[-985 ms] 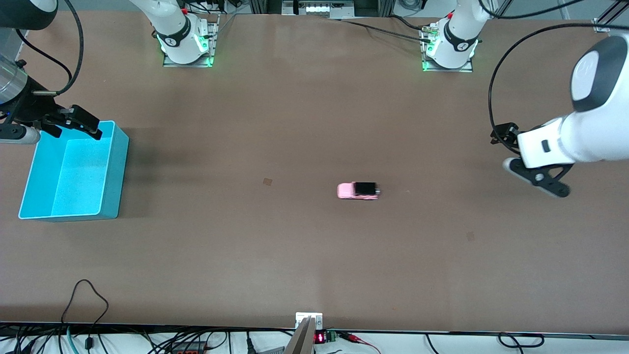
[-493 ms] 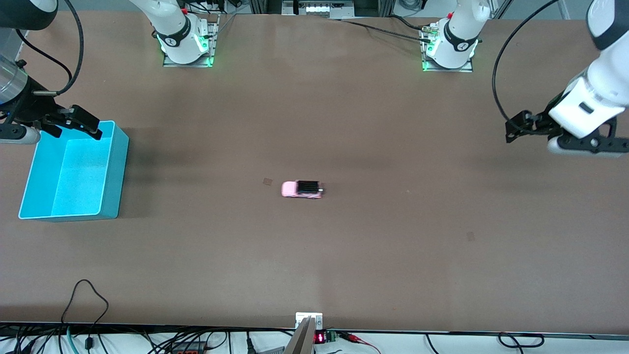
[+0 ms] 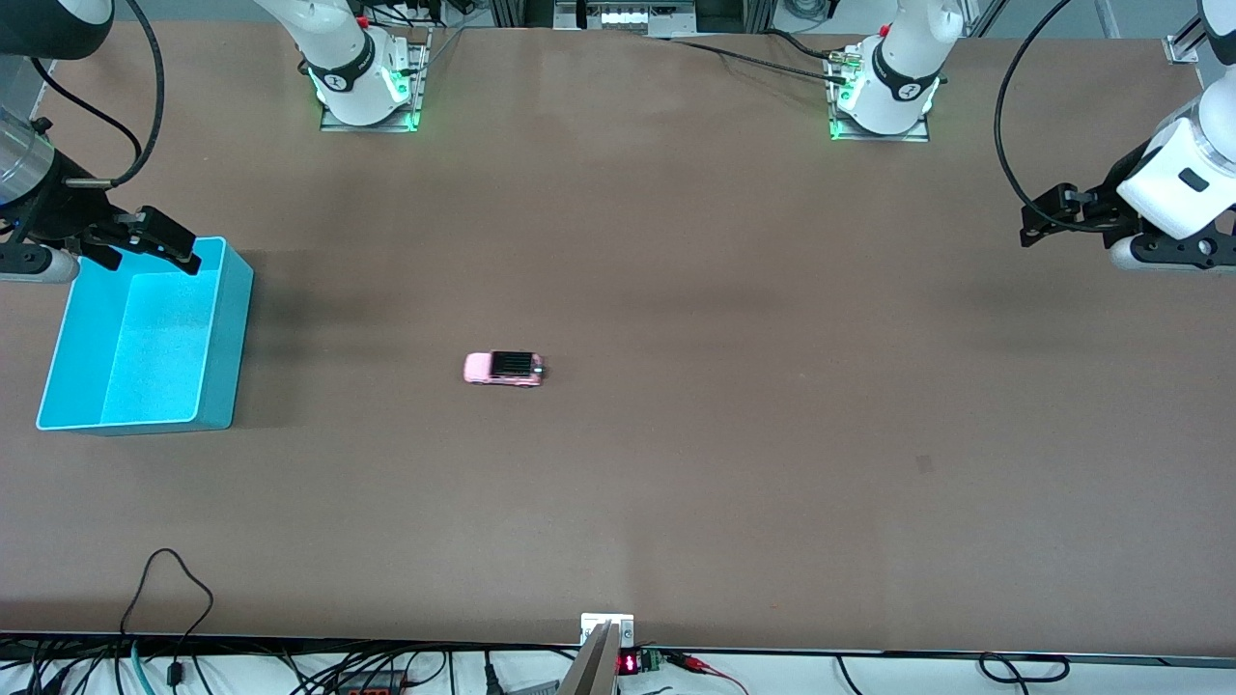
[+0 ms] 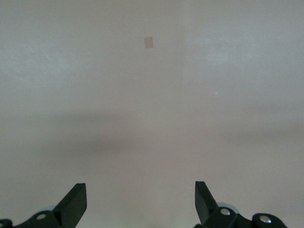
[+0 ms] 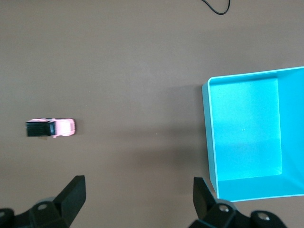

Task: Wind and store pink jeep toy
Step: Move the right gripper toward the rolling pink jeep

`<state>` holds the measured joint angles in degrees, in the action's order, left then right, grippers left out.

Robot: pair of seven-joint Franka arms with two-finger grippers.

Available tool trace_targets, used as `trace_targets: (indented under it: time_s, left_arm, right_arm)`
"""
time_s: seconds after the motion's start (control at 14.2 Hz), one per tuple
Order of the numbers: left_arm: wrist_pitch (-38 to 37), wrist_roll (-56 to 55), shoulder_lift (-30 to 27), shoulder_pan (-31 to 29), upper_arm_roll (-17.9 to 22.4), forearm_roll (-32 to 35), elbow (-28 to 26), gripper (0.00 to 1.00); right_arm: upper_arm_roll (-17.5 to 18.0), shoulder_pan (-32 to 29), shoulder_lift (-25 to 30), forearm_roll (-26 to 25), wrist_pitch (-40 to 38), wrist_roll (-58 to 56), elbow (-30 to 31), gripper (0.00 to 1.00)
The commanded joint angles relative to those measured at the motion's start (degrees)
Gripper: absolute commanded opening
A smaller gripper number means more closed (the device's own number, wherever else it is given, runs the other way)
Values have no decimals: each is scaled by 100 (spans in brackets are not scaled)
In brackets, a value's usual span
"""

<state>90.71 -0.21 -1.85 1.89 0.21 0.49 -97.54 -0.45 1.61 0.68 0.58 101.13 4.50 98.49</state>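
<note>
The pink jeep toy (image 3: 503,369), light pink with a black roof, stands alone on the brown table (image 3: 676,290) between the two arms, closer to the cyan bin (image 3: 145,338). It also shows in the right wrist view (image 5: 50,128), apart from the bin (image 5: 247,142). My right gripper (image 3: 145,241) hangs open and empty over the bin's rim that lies farthest from the front camera; its own wrist view (image 5: 137,190) shows bare table between the fingers. My left gripper (image 3: 1053,217) is open and empty, up over the left arm's end of the table (image 4: 140,199).
The bin is empty. A small tape square (image 4: 149,42) lies on the table in the left wrist view. Cables (image 3: 174,589) run along the table edge nearest the front camera.
The jeep has rolled across the table toward the cyan bin. My left arm has lifted and drawn back toward its end of the table. The right arm has not moved.
</note>
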Motion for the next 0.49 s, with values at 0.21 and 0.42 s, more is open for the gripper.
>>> trace_targets:
  time_s: [0.21, 0.42]
  left_arm:
    - [-265, 381, 0, 5, 5, -40, 200, 100]
    - [-369, 390, 18, 13, 6, -40, 288, 100]
  right_arm:
    - [9, -20, 64, -32, -32, -19, 56, 100]
    - [1, -20, 64, -32, -40, -19, 83, 100]
